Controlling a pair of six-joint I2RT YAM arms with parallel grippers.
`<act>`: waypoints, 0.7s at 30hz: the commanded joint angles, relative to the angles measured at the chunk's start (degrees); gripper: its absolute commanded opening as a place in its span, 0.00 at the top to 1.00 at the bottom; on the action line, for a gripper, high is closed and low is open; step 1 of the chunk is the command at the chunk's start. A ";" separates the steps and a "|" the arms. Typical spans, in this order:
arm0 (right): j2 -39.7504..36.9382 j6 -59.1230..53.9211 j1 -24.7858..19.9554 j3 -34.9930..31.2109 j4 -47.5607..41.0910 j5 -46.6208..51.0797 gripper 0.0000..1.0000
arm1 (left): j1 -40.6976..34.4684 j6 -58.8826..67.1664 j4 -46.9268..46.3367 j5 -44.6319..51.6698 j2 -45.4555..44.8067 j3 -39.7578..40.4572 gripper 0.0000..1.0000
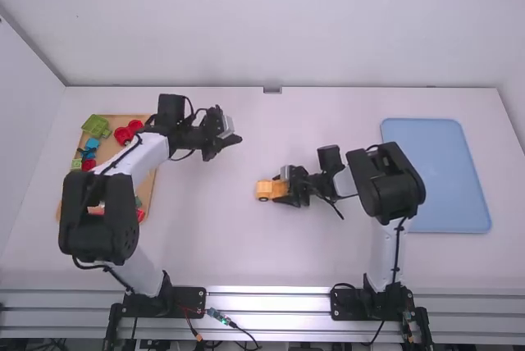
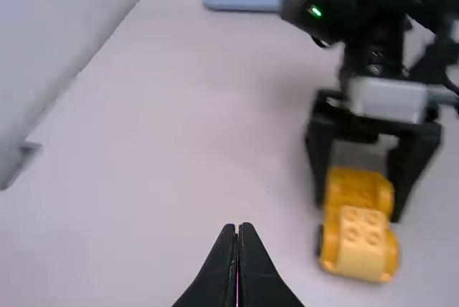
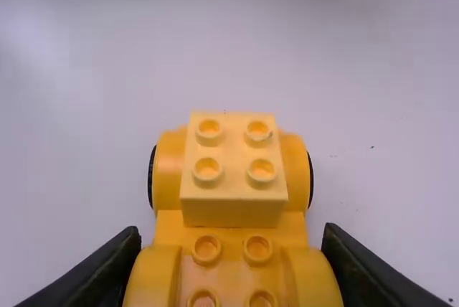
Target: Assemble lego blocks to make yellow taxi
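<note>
The taxi looks only partly built: a pale block (image 3: 233, 210) sits on one end of the yellow base (image 3: 172, 171), while the studs behind it are bare. Body and roof blocks probably remain. The base stands midway between the left and right edges of the desk (image 1: 213, 244). The right gripper (image 3: 231, 235) is opening around the base, letting go of its sides; the left gripper (image 2: 239, 228) is closed and empty.

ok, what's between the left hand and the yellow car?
Just bare white table between the left hand and the yellow car; the high view and the left wrist view both show that stretch.
</note>
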 commanded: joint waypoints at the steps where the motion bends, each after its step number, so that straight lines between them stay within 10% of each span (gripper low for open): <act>1: 0.81 0.11 0.92 0.55 -0.87 2.69 0.33 | 0.72 -4.21 -1.97 -1.36 -0.22 1.29 0.98; 3: 0.81 0.31 1.22 0.42 -0.81 3.28 0.31 | 0.96 -4.14 -3.23 -2.19 -0.22 1.95 0.95; 10: 0.79 0.31 1.14 0.39 -0.90 3.96 0.17 | 1.16 -4.69 -3.98 -5.84 -0.27 2.10 0.32; 11: 0.79 0.33 1.14 0.39 -0.98 3.91 0.11 | 1.33 -5.89 -3.61 -6.27 -0.27 2.10 0.01; 21: -4.04 7.43 -0.94 0.55 -5.31 6.86 0.01 | 5.29 -20.21 -6.12 -25.31 -0.27 6.58 0.01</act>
